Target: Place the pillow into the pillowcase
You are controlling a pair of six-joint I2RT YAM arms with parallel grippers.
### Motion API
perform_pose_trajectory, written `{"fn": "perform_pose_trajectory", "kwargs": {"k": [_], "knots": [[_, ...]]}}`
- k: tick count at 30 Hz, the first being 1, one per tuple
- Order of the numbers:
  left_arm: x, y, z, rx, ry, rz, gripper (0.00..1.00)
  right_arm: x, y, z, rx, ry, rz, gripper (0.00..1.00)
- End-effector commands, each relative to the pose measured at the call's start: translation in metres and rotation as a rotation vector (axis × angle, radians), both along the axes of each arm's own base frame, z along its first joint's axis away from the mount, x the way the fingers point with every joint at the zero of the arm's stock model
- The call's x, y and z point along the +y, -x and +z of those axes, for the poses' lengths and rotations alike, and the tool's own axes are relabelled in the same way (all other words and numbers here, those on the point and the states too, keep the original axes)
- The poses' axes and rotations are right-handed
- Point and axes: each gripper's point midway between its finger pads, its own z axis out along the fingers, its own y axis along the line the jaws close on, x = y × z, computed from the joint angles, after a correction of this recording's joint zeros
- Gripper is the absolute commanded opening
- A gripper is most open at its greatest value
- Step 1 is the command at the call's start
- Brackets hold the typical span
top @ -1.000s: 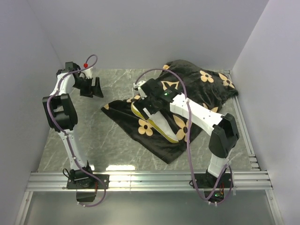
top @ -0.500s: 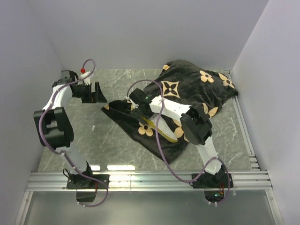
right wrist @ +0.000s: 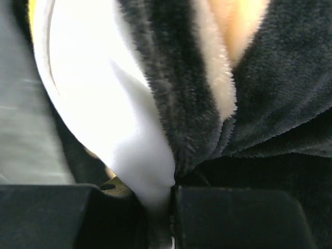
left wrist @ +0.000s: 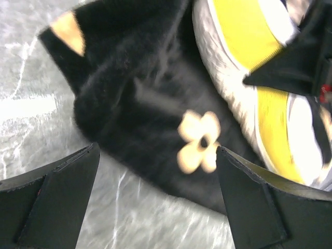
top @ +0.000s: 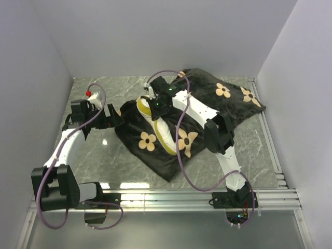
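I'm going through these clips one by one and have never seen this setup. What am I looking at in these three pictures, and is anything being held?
A left arm and a right arm, both robotic, are bolted to the near edge of a marble table. Each ends in a two-fingered claw. The wide picture looks down from above and behind them. The other two come from small cameras, one on each wrist. On the table lies a black flowered pillowcase, with a white, yellow-edged pillow partly showing at its opening. The right claw is shut, pinching the pillow's white cloth right beside the pillowcase's edge. The left claw is open and holds nothing, close to the pillowcase's left edge.
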Motion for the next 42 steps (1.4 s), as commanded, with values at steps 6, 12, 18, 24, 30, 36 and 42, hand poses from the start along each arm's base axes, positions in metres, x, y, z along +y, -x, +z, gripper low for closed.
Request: {"fn": "perform_pose_trajectory", "kwargs": {"k": [6, 12, 18, 24, 30, 36, 42], "knots": [[-0.033, -0.031, 0.02, -0.128, 0.137, 0.124, 0.99, 0.058, 0.027, 0.126, 0.252, -0.651, 0.029, 0.0], [-0.071, -0.049, -0.003, -0.076, 0.094, 0.145, 0.99, 0.056, 0.03, 0.139, 0.417, -0.825, 0.062, 0.0], [-0.096, -0.074, -0.022, -0.038, 0.098, 0.223, 0.88, 0.057, 0.045, 0.173, 0.535, -0.975, 0.122, 0.0], [-0.089, -0.106, -0.06, 0.01, -0.017, 0.357, 0.79, 0.049, 0.066, 0.208, 0.634, -1.128, 0.182, 0.0], [-0.087, -0.097, -0.04, -0.004, 0.136, 0.214, 0.85, 0.033, 0.058, 0.219, 0.564, -1.085, 0.131, 0.0], [-0.086, -0.047, 0.005, -0.085, 0.116, -0.036, 0.87, 0.032, 0.055, 0.224, 0.538, -1.129, 0.166, 0.0], [-0.083, -0.014, 0.014, -0.058, 0.113, -0.037, 0.72, 0.029, 0.054, 0.24, 0.582, -1.2, 0.167, 0.0]]}}
